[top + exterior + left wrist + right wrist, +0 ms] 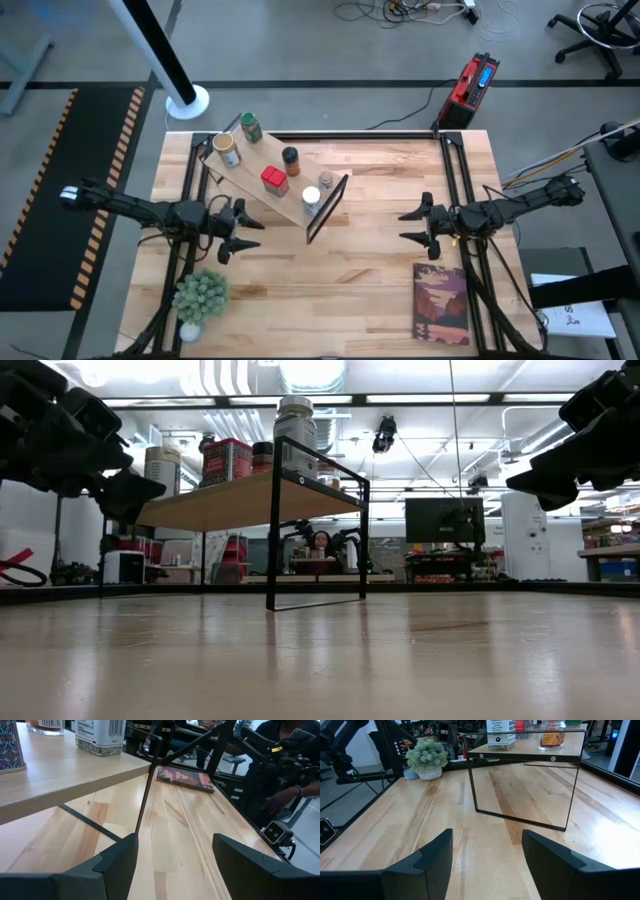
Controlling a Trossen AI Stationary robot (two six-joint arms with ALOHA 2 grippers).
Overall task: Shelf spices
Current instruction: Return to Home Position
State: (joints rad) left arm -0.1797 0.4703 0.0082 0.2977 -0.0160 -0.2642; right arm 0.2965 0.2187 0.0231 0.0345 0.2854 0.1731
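Note:
The shelf, a pale plank on thin black frame legs, stands on the table at the far left. Several spices stand upright on its plank: a green-lidded jar, a tan-topped jar, a dark-lidded brown jar, a red tin, a white-lidded jar and a small silvery-topped jar. My left gripper hovers open just near of the shelf, pointing right, with nothing between its fingers. My right gripper hovers open at mid-right, pointing toward the shelf, also with nothing between its fingers.
A green potted plant stands near the table's front left. A book lies at the front right. Black frame rails run along the table's sides. Bare tabletop lies between the grippers. A person sits beyond the far edge.

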